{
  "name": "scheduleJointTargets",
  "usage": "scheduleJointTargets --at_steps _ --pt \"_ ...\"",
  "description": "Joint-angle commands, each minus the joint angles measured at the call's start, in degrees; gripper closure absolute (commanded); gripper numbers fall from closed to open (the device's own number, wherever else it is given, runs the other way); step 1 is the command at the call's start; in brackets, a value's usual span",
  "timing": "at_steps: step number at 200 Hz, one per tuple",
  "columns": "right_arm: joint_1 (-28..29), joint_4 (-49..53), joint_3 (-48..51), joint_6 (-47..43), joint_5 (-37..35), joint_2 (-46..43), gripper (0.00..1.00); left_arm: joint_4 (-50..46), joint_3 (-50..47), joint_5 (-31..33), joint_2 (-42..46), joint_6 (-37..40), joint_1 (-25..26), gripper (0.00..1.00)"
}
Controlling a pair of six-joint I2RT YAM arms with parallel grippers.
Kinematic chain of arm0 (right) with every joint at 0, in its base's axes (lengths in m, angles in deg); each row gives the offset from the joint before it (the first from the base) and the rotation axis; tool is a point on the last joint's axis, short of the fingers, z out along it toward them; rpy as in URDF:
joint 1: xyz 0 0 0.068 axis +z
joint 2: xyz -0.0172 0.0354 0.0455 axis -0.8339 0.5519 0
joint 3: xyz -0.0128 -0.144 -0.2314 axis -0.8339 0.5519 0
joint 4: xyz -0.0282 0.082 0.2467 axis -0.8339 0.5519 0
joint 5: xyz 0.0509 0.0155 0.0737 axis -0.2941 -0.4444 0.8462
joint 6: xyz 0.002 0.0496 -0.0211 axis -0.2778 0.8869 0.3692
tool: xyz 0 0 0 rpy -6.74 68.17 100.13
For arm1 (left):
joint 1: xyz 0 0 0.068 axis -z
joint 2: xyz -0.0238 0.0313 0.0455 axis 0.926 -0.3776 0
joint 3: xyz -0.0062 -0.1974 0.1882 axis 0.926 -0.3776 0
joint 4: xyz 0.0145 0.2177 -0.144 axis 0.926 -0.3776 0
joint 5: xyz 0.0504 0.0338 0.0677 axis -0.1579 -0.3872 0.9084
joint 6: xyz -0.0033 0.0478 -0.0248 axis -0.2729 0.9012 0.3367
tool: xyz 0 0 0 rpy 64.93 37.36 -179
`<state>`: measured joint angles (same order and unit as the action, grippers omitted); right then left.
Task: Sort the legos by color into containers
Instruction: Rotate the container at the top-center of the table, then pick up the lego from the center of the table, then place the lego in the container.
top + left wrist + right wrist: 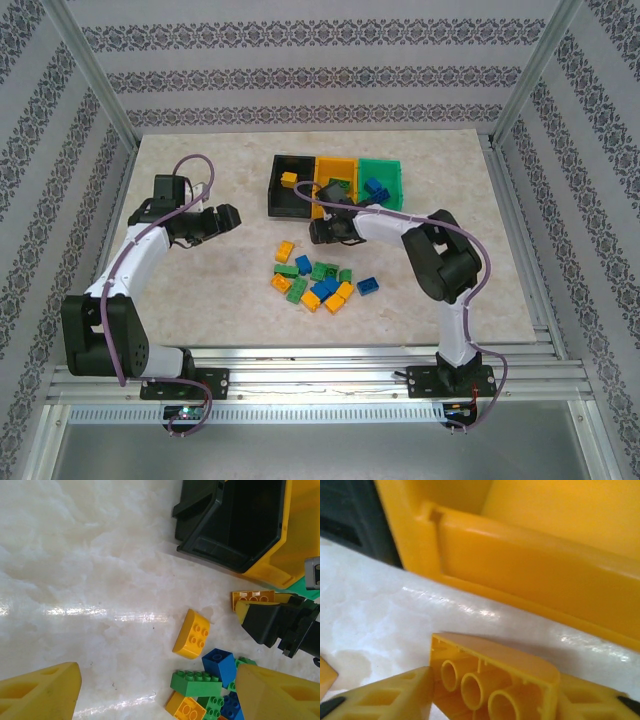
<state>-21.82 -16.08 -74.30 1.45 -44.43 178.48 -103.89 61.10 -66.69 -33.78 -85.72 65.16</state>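
One yellow brick (492,667) sits pinched inside the right end effector (492,700).

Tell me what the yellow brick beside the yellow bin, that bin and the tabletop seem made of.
The yellow brick: moulded hard plastic, smooth semi-gloss; its hollow underside shows round tubes. The yellow bin: probably rigid plastic, satin, with moulded ledges and soft highlights. The tabletop: marble-patterned, glossy, mirroring light streaks; stone or laminate cannot be told.
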Motion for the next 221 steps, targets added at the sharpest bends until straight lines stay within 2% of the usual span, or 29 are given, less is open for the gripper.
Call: scheduleJointTargets --at_steps 1,15,42,77,112,157,177,192,221 --pt "0.94 -0.12 -0.89 1.31 1.68 0.37 0.59 0.18 -0.58 -1.23 0.68 0.8 -0.6 0.2" --pt "0.98 -0.09 -0.51 1.43 1.95 -0.42 0.65 0.18 -0.75 -0.93 0.97 0.8 -0.6 0.2" --pt "1.14 -1.16 0.67 1.68 3.06 -2.8 0.72 0.31 -0.85 -1.2 1.11 0.89 -0.6 0.2" --pt "1.62 -1.6 0.21 1.52 4.24 -5.7 0.73 0.1 -0.56 -1.34 0.82 0.98 -0.6 0.2" --pt "1.62 -0.81 -5.76 1.04 5.36 -5.99 0.72 0.46 -0.75 -1.56 0.86 0.77 -0.6 0.2" --pt "-0.01 3.28 -23.05 0.72 4.95 1.96 0.65 0.3 -0.3 -4.41 -1.61 -0.08 -0.64 0.2" --pt "-0.92 6.79 -29.62 1.31 4.4 5.24 0.46 -0.04 -0.63 -4.13 -1.45 0.18 -0.61 0.2" --pt "-0.91 5.99 -29.46 1.49 4.92 5.04 0.41 -0.11 -0.96 -3.89 -1.18 0.28 -0.6 0.2" --pt "-0.38 2.14 -22.26 2.47 6.8 1.51 0.39 -0.24 -1.07 -3.36 -1.63 0.2 -0.6 0.2"
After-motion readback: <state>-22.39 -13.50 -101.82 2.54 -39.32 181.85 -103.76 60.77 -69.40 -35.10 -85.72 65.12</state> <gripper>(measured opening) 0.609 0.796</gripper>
